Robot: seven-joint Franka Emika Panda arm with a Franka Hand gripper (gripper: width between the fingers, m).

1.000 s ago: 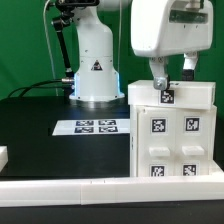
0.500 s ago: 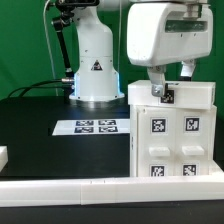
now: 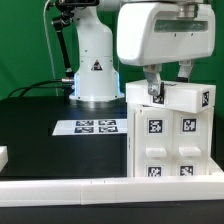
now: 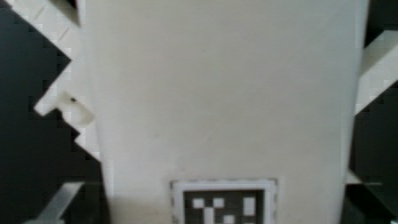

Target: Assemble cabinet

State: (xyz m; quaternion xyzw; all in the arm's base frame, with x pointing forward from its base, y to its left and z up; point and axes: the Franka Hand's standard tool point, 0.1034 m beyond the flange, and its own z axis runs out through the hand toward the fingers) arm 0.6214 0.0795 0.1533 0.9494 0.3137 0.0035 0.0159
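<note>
The cabinet (image 3: 172, 140) stands at the exterior view's right, a white box with two tagged doors on its front. A white top panel (image 3: 180, 97) with a tag at each end lies on it, turned slightly askew. My gripper (image 3: 168, 80) reaches down from above with one finger on either side of this panel and is shut on it. In the wrist view the panel (image 4: 214, 100) fills the frame, with one tag (image 4: 226, 205) near the jaws. The fingertips are mostly hidden there.
The marker board (image 3: 97, 127) lies flat on the black table at the middle. The robot base (image 3: 95, 65) stands behind it. A small white part (image 3: 3, 157) lies at the exterior view's left edge. A white rail (image 3: 60, 187) runs along the front.
The wrist has turned and shifted toward the exterior view's left. The top panel has turned with it, and a tag now shows at its right end.
</note>
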